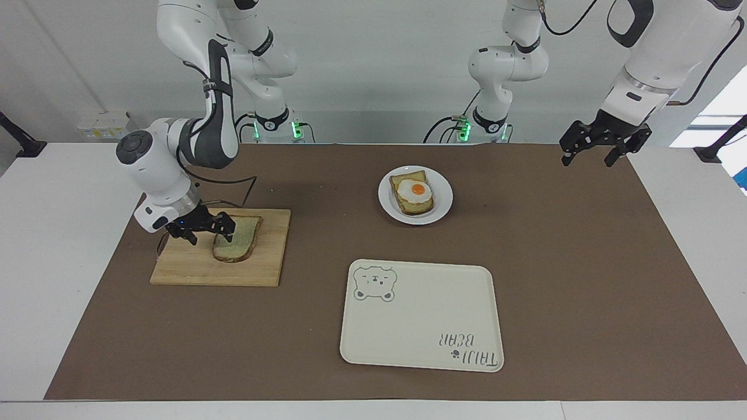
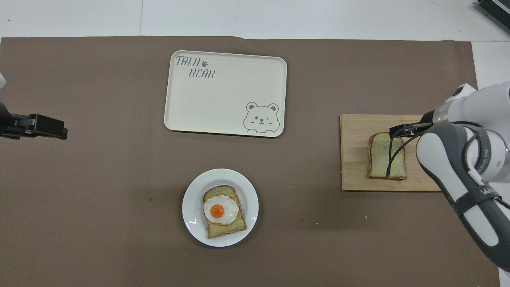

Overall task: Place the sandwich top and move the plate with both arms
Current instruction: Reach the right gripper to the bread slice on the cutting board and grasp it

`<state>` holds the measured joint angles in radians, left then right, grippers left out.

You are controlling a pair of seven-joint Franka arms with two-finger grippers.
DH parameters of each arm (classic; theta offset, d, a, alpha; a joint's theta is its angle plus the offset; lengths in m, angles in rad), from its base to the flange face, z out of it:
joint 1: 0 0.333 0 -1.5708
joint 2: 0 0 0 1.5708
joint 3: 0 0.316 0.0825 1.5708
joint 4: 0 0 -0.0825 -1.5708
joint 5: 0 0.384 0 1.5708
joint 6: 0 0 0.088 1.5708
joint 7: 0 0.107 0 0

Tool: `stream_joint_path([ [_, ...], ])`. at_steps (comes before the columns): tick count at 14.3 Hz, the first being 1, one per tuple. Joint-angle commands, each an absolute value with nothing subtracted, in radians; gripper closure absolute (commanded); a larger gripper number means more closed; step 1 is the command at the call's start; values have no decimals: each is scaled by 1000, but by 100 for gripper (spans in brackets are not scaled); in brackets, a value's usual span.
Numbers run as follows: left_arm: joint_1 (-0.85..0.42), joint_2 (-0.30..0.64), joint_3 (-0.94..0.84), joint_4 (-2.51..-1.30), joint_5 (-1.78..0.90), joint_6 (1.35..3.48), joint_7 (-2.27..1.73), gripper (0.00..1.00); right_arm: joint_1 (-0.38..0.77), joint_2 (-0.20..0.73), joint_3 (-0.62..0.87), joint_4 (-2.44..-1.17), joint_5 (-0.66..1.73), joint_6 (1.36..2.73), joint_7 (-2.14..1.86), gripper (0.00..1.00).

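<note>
The sandwich top (image 1: 240, 244), a plain pale slice with a brown crust, lies flat on a wooden cutting board (image 1: 187, 268) toward the right arm's end of the table; it also shows in the overhead view (image 2: 378, 157). My right gripper (image 1: 209, 234) is open and still well above the board. One finger is over the slice's edge and the other over bare wood; in the overhead view the right gripper (image 2: 400, 130) covers the slice's corner. The white plate (image 1: 444, 201) holds toast with a fried egg (image 1: 415, 192). My left gripper (image 1: 589, 156) is open and waits over the mat's edge, away from the plate.
A cream rectangular tray (image 1: 420, 315) with a bear drawing lies farther from the robots than the plate; it also shows in the overhead view (image 2: 225, 93). The plate (image 2: 191, 207) and the cutting board (image 2: 354, 175) sit on a brown mat.
</note>
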<state>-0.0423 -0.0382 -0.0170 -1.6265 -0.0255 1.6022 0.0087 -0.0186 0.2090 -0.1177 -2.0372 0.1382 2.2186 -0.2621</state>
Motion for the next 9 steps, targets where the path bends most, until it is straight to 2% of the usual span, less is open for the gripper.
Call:
stream_joint_path([
  [1,-28,-46,-25,-1620,-23,1585,3,0,-49,232,-110,-2071,242,2273,-401,0],
  [6,-29,-46,-25,-1620,-21,1585,3,0,-52,250,-110,-2077,319,2275,-425,0],
  [7,-29,-46,-25,-1620,-21,1585,3,0,-49,250,-112,-2077,319,2275,-425,4],
  [8,-29,-46,-25,-1620,-23,1585,3,0,-46,250,-110,-2077,319,2275,-425,16],
  [9,-28,-46,-25,-1620,-23,1585,3,0,-43,252,-112,-2077,319,2275,-419,34],
])
